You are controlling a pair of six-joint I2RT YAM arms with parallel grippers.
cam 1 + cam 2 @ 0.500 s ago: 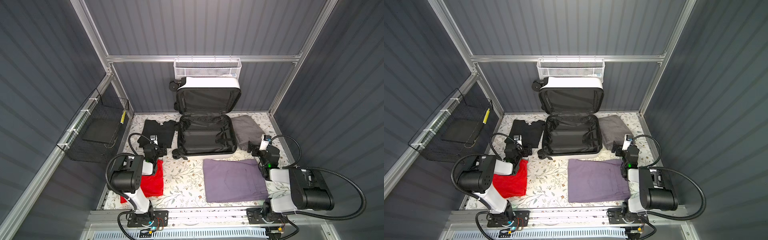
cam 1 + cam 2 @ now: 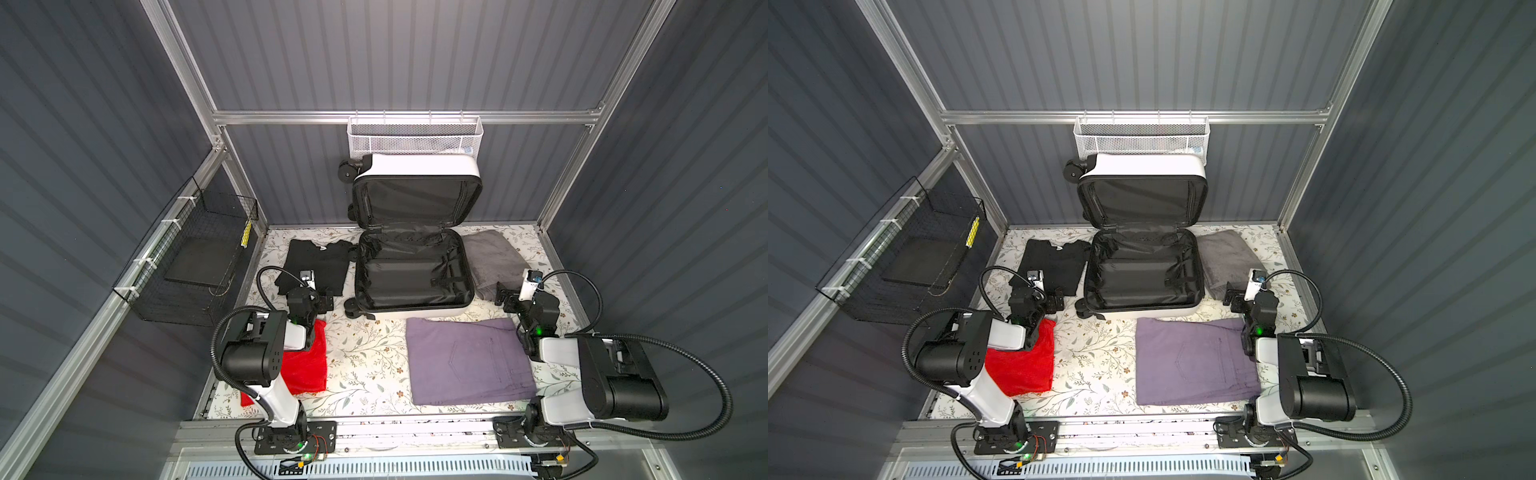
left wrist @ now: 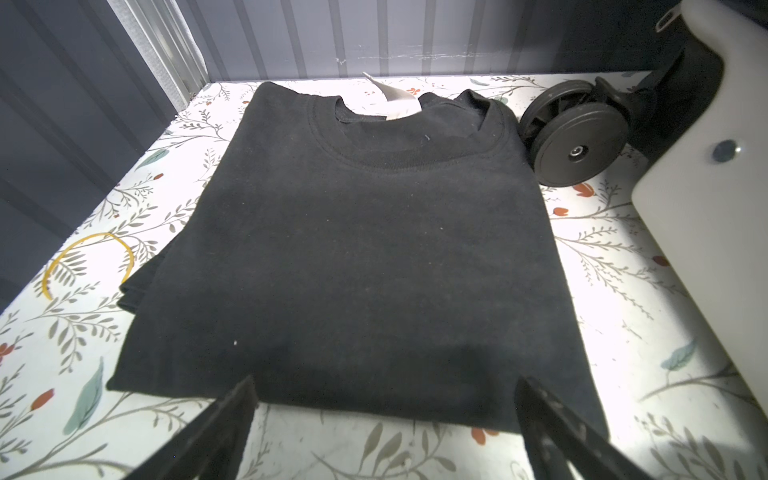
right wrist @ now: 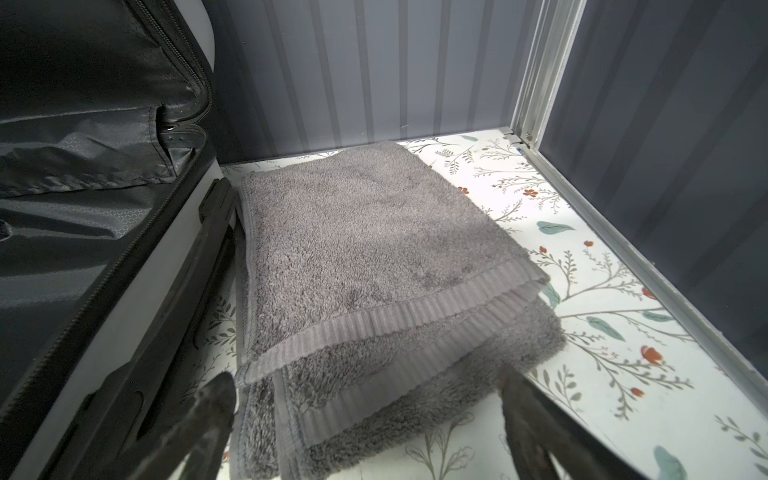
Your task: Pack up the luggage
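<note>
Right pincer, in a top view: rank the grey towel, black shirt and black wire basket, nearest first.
1. Grey towel, at the right pincer.
2. Black shirt, left, beyond the suitcase.
3. Black wire basket, on the left wall.

Both top views sharp, lit fm above, walls dim. Wrist views: glare on floral mat (image 3: 615,257), left gripper (image 3: 382,419) blurred.

Dark grey ribbed wall panels (image 2: 415,54) are being held in aluminium framing (image 2: 407,117). A white mesh basket (image 2: 415,141) and black wire basket (image 2: 187,299) are being hung off it. The floor's being covered by a floral-print sheet (image 2: 365,361) and lit, probably from above.
</note>
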